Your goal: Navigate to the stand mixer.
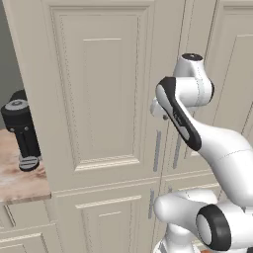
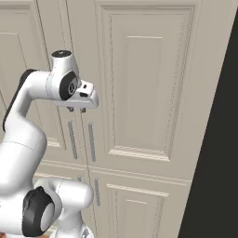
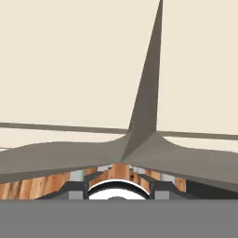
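Observation:
The stand mixer is in view. My gripper [image 2: 76, 110] hangs at chest height, pointing down, close in front of tall cream cabinet doors [image 2: 144, 93]. Its two small dark fingertips [image 3: 76, 190] stand apart with nothing between them, so it is open. In the hand view the gripper [image 3: 118, 191] looks down along the cabinet doors [image 3: 69, 69] toward a wooden floor [image 3: 28, 188]. At the far left a slim black appliance [image 1: 22, 133] with a cylindrical grey-capped head stands on a stone counter [image 1: 17, 185]; it is the mixer.
The panelled cabinet doors [image 1: 104, 99] stand right ahead of the base, with grey vertical handles [image 1: 157, 150] by the arm. The counter's end juts out at the left edge. A dark opening [image 2: 218, 162] runs down the right side.

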